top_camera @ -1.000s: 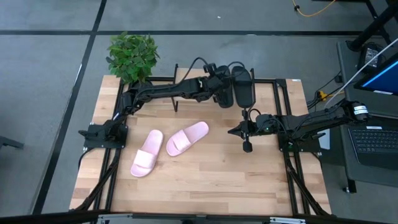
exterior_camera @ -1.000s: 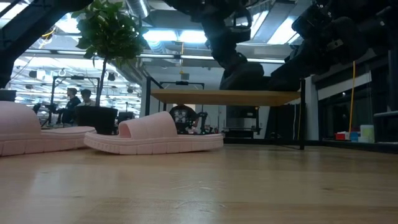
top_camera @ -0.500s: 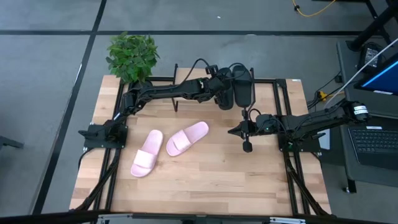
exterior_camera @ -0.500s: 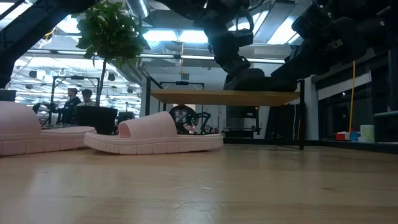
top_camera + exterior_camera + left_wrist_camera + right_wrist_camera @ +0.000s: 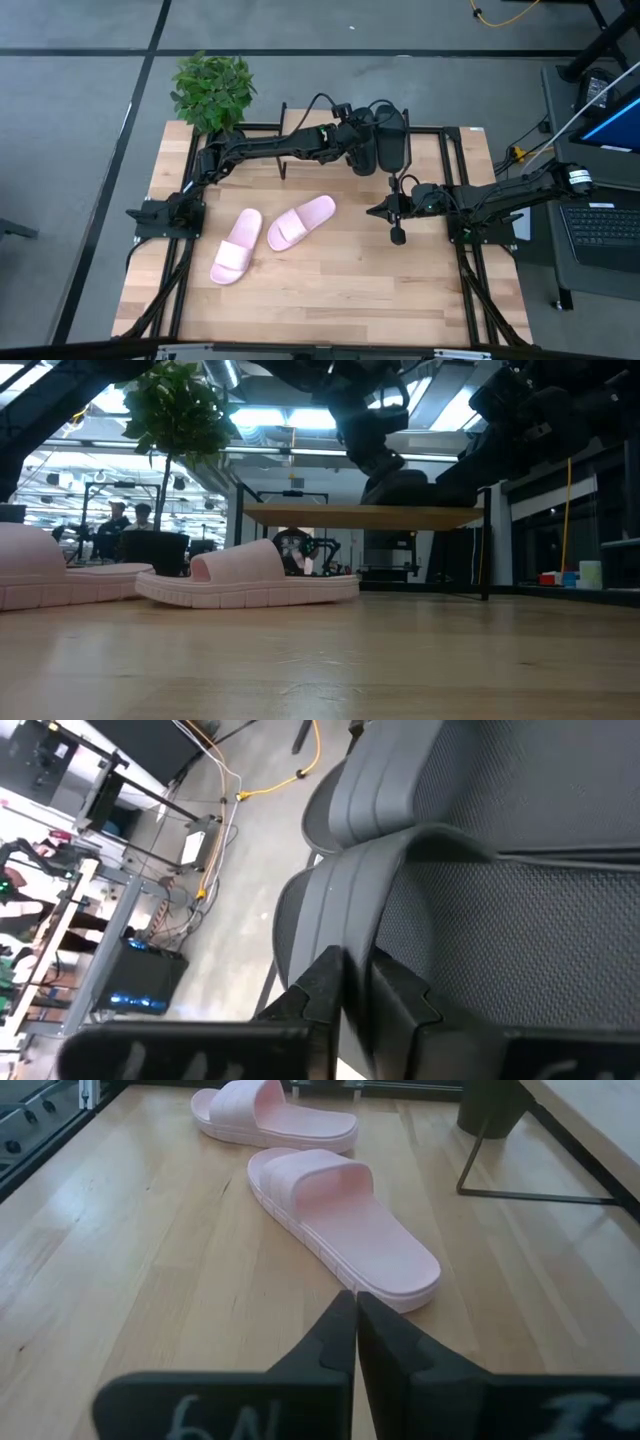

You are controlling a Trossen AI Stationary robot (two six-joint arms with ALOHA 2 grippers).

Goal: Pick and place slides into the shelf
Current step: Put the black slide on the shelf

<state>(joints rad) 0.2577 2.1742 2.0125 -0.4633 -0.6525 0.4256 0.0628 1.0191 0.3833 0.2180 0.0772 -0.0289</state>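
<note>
Since a second ago almost nothing has shifted: the left gripper (image 5: 372, 150) stays over the two black open-toe slide sandals (image 5: 391, 138), and in the low view its wrist has turned slightly above them. Both black slides lie side by side on the small low shelf (image 5: 360, 516) with a light wood plank top and thin black legs, at the far edge of the large wooden tabletop (image 5: 330, 290). The left wrist view shows the gripper's two dark fingers (image 5: 325, 982) with only a narrow gap between them, right against the strap of one black slide; whether they still pinch it I cannot tell. Two light pink slide sandals (image 5: 301, 222) lie on the tabletop, one nearer the shelf, the second pink slide (image 5: 236, 246) just beside it toward the left arm's base. The right gripper (image 5: 397, 235) hangs near the first pink slide, its fingers (image 5: 337, 1335) pressed together and holding nothing. One green potted plant (image 5: 212, 92) stands at the far left corner.
</note>
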